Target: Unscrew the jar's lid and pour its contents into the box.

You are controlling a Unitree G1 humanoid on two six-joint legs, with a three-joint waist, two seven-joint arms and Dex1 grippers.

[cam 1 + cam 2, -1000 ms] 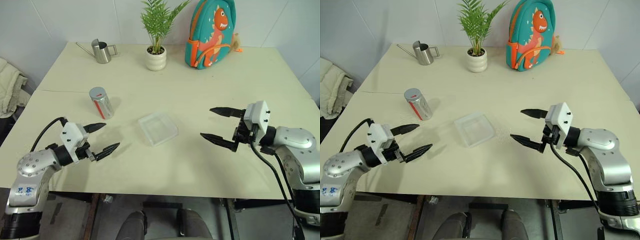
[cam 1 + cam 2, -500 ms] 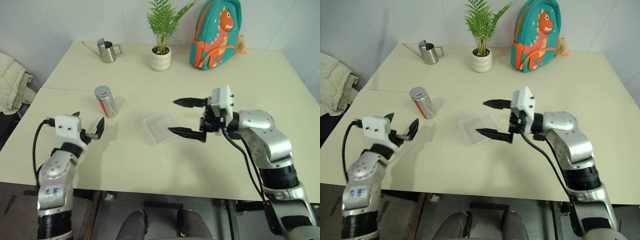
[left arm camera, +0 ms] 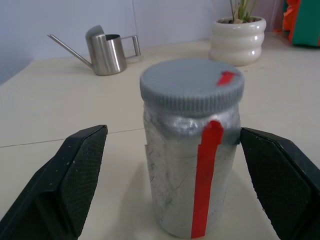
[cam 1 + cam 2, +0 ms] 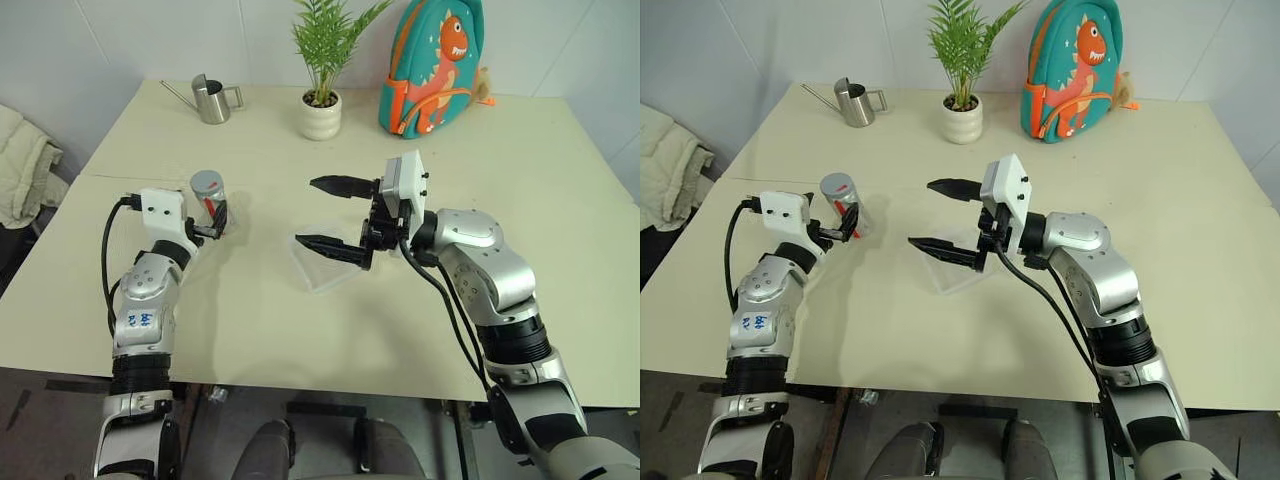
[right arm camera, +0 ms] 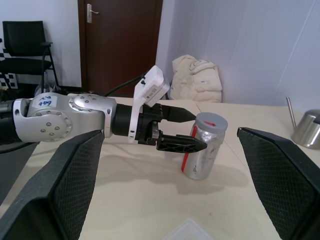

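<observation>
The jar (image 4: 210, 203) stands upright on the table's left half, a silver cylinder with a red stripe down its side. Its grey lid (image 3: 192, 87) is screwed on and bears a red mark. I cannot make out the contents through the wall. My left gripper (image 4: 213, 224) is open and level, with one finger (image 3: 75, 175) on each side of the jar and not pressing it. The box (image 4: 960, 274), a shallow clear tray, lies at the table's middle. My right gripper (image 4: 305, 212) hovers open above the box's left part, pointing left toward the jar with nothing between its fingers.
At the back of the table stand a steel watering can (image 4: 210, 100), a white plant pot (image 4: 320, 115) and a teal dinosaur backpack (image 4: 432, 65). A pale cloth (image 4: 20, 170) lies off the table's left edge.
My left gripper has swung forward from the table's front edge until its fingers flank the jar. My right gripper has travelled left and up, from the right side to above the box.
</observation>
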